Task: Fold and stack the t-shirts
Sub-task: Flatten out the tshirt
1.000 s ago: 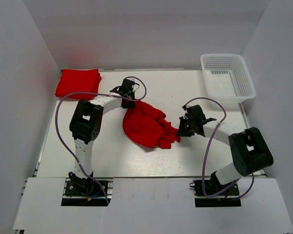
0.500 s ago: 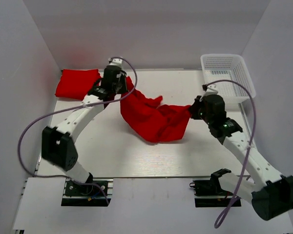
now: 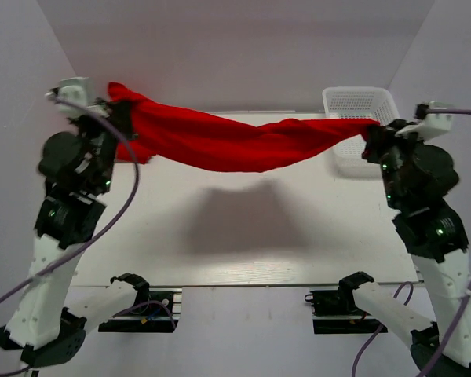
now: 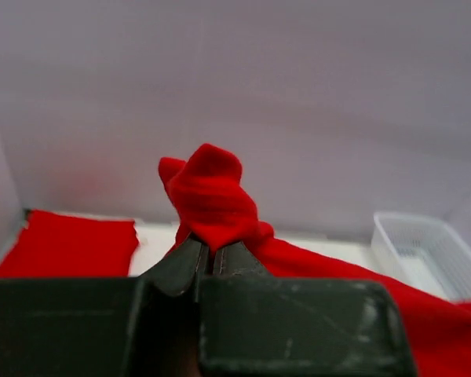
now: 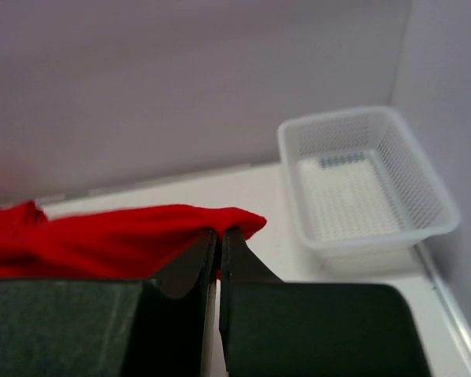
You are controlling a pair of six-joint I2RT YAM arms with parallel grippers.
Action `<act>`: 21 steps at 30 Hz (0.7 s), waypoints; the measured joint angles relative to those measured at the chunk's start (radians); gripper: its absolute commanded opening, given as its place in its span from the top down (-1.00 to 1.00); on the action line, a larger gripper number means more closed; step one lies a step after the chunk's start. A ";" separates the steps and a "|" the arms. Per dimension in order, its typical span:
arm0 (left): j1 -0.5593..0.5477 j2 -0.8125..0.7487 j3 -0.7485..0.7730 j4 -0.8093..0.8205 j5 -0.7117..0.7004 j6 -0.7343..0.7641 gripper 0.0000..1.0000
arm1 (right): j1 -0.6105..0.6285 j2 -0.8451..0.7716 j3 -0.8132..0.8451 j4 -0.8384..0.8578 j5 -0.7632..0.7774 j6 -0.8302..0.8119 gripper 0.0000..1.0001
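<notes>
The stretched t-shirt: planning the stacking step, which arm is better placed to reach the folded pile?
Probably left: the left gripper holds the t-shirt end beside the folded pile; the right gripper holds the other end by the basket.

The stretched t-shirt (image 3: 235,143) is soft, matt red cloth, wrinkled along its length; the folded t-shirt (image 4: 67,245) looks the same. The basket (image 5: 369,184) is white perforated plastic with a slight sheen. The table (image 3: 243,236) is smooth, matt white. The left gripper (image 4: 209,250) is dark, matt, faintly scratched plastic.
</notes>
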State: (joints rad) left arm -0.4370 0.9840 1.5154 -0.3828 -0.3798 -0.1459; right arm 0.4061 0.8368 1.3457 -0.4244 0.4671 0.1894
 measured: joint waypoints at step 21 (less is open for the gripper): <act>0.002 -0.043 0.001 -0.205 -0.210 -0.199 1.00 | 0.002 0.008 0.072 0.006 0.193 -0.028 1.00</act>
State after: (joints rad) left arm -0.4351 0.9405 1.5166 -0.5880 -0.5896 -0.3450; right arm 0.4076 0.8448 1.4178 -0.4179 0.6601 0.1616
